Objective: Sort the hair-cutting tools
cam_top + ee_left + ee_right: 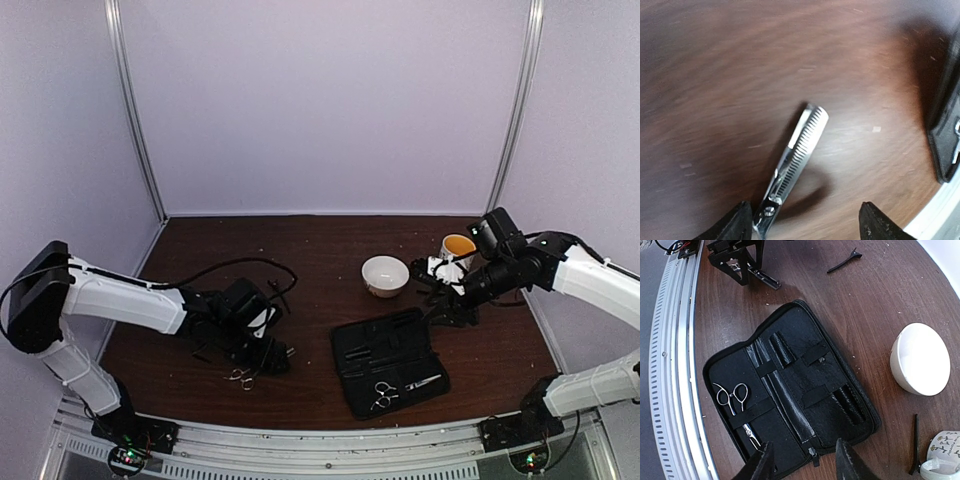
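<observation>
left fingers [737, 226] spread low astride scissors [801, 144], perhaps touching; right fingers [763, 465] spread above case [790, 390].

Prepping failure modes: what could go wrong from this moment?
1. The toothed scissors sit against one finger of the open left gripper, not centred; closing may skew or drop them.
2. The open right gripper hovers over the case; descending could snag its straps or the stowed scissors.

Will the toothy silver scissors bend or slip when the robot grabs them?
Probably stiff, not bendy: the scissors look like solid metal. Likely slippery, since the blades are thin and shiny. They might also swing open around the screw, so a grab near that joint seems safest.
</observation>
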You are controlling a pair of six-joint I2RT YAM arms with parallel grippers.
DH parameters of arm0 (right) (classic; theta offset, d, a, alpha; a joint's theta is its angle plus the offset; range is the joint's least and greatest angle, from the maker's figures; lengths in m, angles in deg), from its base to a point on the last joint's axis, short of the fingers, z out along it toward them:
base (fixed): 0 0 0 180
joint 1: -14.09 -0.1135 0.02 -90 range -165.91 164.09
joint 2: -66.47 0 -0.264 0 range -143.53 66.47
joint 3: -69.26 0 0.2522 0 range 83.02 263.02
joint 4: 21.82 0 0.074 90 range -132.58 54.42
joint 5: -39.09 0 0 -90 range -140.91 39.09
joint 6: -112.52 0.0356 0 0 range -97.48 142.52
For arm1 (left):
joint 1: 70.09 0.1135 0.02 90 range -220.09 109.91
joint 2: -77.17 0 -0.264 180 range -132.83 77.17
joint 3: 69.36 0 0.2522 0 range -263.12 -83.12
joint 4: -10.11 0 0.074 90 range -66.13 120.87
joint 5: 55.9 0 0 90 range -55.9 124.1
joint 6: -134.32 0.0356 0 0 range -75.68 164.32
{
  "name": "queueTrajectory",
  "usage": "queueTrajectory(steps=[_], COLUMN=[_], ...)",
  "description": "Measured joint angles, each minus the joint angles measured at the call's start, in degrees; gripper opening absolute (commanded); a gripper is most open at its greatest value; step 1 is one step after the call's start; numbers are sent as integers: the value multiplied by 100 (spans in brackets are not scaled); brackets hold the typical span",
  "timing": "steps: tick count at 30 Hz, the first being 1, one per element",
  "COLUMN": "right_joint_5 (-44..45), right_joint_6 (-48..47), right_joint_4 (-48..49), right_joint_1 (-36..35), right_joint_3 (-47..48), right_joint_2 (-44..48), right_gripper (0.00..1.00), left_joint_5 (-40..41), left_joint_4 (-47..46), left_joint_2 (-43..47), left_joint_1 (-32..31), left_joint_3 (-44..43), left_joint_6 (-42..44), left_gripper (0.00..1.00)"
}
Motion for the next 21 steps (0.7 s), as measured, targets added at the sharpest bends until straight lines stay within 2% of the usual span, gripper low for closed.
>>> queueTrajectory(steps=[5, 8, 10, 13, 15, 17, 21], right_joint_5=[9, 0, -15, -59, -76, -74, 20], right_joint_6=[0, 31, 66, 105, 120, 146, 260], right_joint_4=[-39, -31, -35, 39, 149, 170, 337], right_joint_1=[-20, -26, -42, -55, -59, -63, -74], right_joint_3=[46, 92, 92, 24, -129, -247, -293], right_joint_2=[-68, -87, -87, -50, 48, 170, 496], right_gripper=[42, 41, 41, 41, 40, 39, 39], left_joint_5=[175, 575, 802, 879, 769, 581, 282], left_joint_4=[221, 699, 979, 1255, 1314, 1322, 1307], left_joint_2=[-118, 199, 531, 896, 920, 811, 223], left_joint_1=[-433, -549, -549, -573, -660, -778, -874], left_joint_3=[-254, -291, -295, -361, -455, -599, -1003], left_joint_6=[-105, -101, -50, 173, 343, 498, 743], left_gripper=[77, 73, 59, 27, 13, 5, 2])
